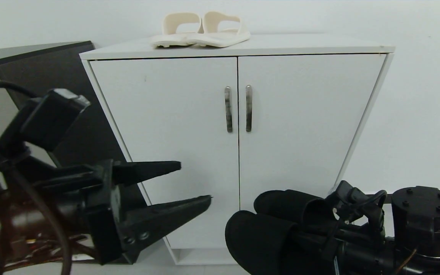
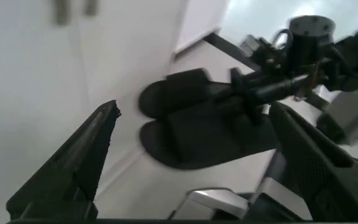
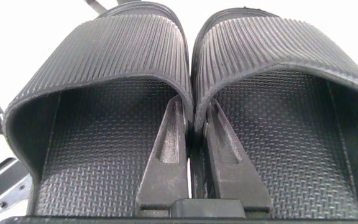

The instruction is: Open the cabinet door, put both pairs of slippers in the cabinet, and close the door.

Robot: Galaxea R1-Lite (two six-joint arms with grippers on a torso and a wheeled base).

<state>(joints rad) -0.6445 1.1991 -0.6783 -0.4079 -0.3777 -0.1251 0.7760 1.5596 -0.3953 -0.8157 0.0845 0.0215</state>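
The white cabinet (image 1: 239, 152) took up the middle of the head view, its two doors shut flush and meeting at a centre seam, with a dark unit (image 1: 52, 65) beside it at 10 o'clock. The left tool (image 1: 195, 181) sat low at 8 o'clock, in front of the left door (image 1: 166, 133) but apart from it, its jaws spread wide with nothing between them. At 5 o'clock the right tool (image 3: 194, 106) was closed tight on the black slippers (image 1: 277, 229). In the right wrist view its two fingers (image 3: 166, 155) ran one inside each shoe and pinched the two adjoining inner walls together, so the pair was held side by side, toes toward the cabinet, low in front of the right door (image 1: 308, 126). The cream slippers (image 1: 201, 32) lay side by side on the cabinet's top at 12 o'clock, over its left half. The left handle (image 1: 228, 109) and right handle (image 1: 248, 109), both metal, stood upright just either side of the seam, with nothing touching them. By my reading the task was at its first step, since no door was open and nothing was stowed. The next move seemed to call for the empty left tool to rise toward 1 o'clock, narrow around a handle and draw that door out along its arc. The loaded right arm would need to hold the black pair clear of that swing.
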